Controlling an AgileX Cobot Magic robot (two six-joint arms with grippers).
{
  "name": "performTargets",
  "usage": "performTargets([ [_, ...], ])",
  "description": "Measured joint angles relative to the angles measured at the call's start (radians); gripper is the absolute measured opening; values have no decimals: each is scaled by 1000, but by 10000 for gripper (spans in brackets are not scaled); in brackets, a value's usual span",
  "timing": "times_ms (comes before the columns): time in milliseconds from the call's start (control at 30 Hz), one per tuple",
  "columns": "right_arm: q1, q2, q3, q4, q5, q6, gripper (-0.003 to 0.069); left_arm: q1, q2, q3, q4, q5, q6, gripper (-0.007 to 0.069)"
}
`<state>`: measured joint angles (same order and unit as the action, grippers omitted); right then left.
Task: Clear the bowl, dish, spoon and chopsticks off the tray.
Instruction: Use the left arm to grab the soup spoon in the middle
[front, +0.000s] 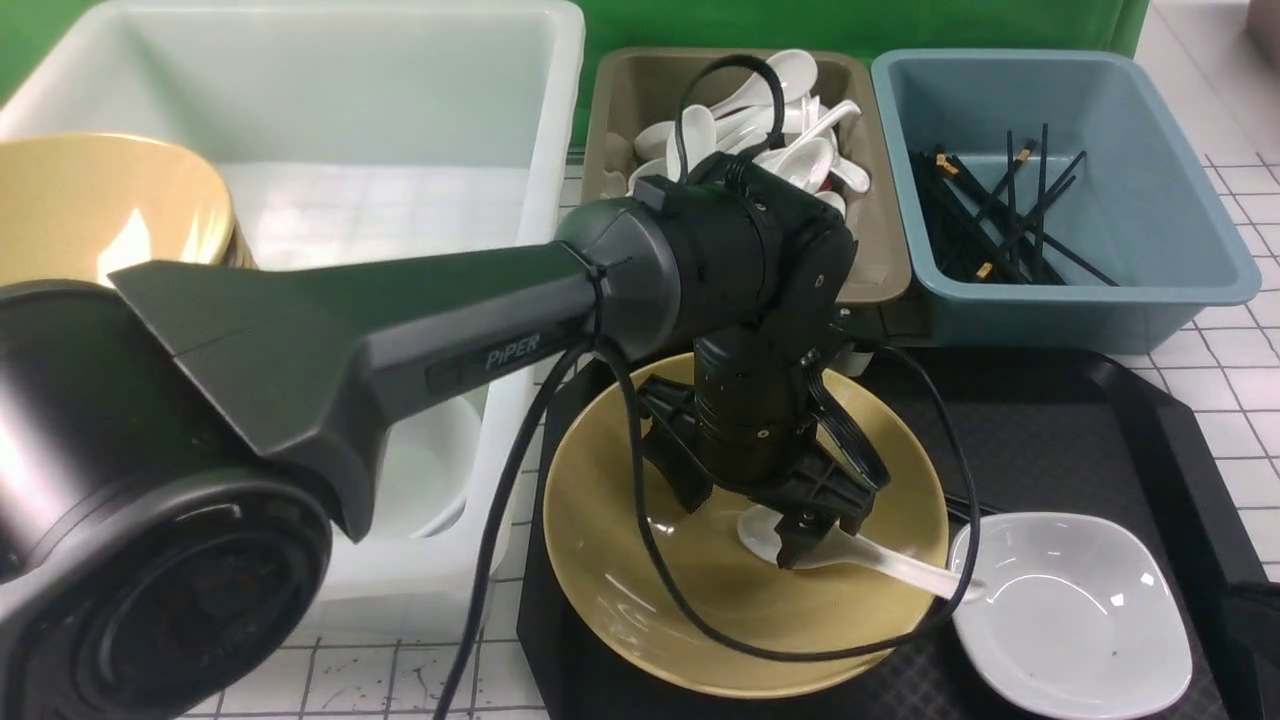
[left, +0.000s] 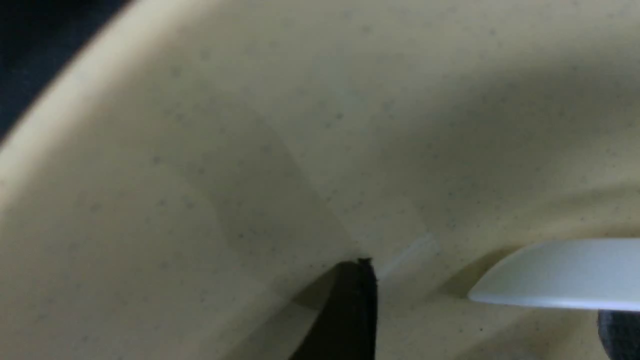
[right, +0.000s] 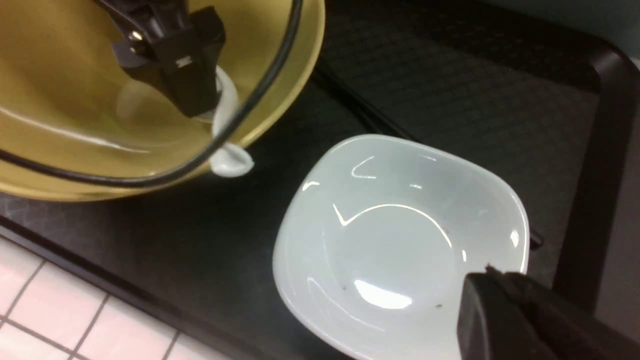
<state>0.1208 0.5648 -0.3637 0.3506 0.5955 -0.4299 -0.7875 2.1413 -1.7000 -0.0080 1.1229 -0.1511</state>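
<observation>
- The large black rectangular plastic tray (front: 1050, 430), with a raised rim and a diamond-textured surface, rests on the white tiled tabletop (front: 1235, 340), directly in front of the olive and blue bins.
- The wide, shallow, glossy mustard-yellow plastic bowl (front: 640, 560) stands upright on the left part of the tray.
- The glossy white Chinese soup spoon (front: 890, 562) lies inside the bowl. Its scoop is near the bowl's centre. Its handle runs to the right, crosses the rim and ends just beside the dish.
- The small glossy white rounded-square dish (front: 1075, 610) sits on the near right part of the tray, just beside the bowl.
- The pair of thin black chopsticks (right: 370, 112) lies flat on the tray between bowl and dish. One end passes under the dish.
- The left gripper (front: 800, 540) points down into the bowl at the spoon's scoop. Its fingers (left: 352, 310) are parted: one tip is at the bowl's inner surface, clear of the spoon, and the other is at the scoop's edge. Nothing is clamped.
- The right gripper (right: 487, 300) hangs over the dish's edge. Only part of it shows, but its fingers are nearly closed.
- The large white plastic bin (front: 300, 100) holds stacked yellow bowls (front: 90, 200).
- The olive bin (front: 620, 110) holds white spoons (front: 700, 130).
- The blue bin (front: 1150, 180) holds black sticks (front: 1000, 220).
</observation>
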Motion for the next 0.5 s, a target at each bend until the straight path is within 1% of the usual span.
performTargets([
  [67,0,0,0,1,0,0,45,0,4,-2,-2,1,10,566],
  [133,0,0,0,4,0,0,47,0,9,-7,0,0,35,487],
  [167,0,0,0,4,0,0,47,0,10,-7,0,0,37,479],
  [233,0,0,0,4,0,0,47,0,12,-7,8,-1,65,367],
  [267,0,0,0,4,0,0,47,0,13,-7,8,-3,80,290],
  [300,0,0,0,4,0,0,47,0,14,-7,8,-3,91,232],
  [333,0,0,0,4,0,0,47,0,14,-7,8,-3,91,232],
  [400,0,0,0,4,0,0,48,-1,14,-7,8,-3,109,106],
  [467,0,0,0,4,0,0,48,-1,8,-7,18,-1,127,32],
  [500,0,0,0,4,0,0,48,-1,2,-7,23,-1,128,17],
])
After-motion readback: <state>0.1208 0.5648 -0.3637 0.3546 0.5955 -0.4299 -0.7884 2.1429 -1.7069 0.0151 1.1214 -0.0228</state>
